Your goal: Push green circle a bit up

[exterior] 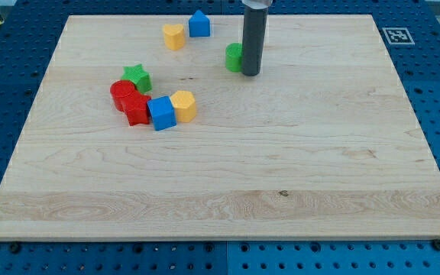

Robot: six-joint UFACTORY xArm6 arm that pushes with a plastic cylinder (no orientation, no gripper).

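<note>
Dark rod upright, entering from the view's top edge, upper end cut off by the frame. My tip [250, 74] down at board level in the upper middle of the view. No tilt visible; shaft straight, uniformly grey-black.

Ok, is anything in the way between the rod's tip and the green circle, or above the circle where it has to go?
Nothing visible. My tip sits right against the green circle on the view's right, partly covering it. Toward the view's top, the board shows no block; the blue block lies off to the left.

Pale, smooth-grained wooden board [228, 176]; matt dark rod; glossy plastic-looking green circle [234, 56].
</note>
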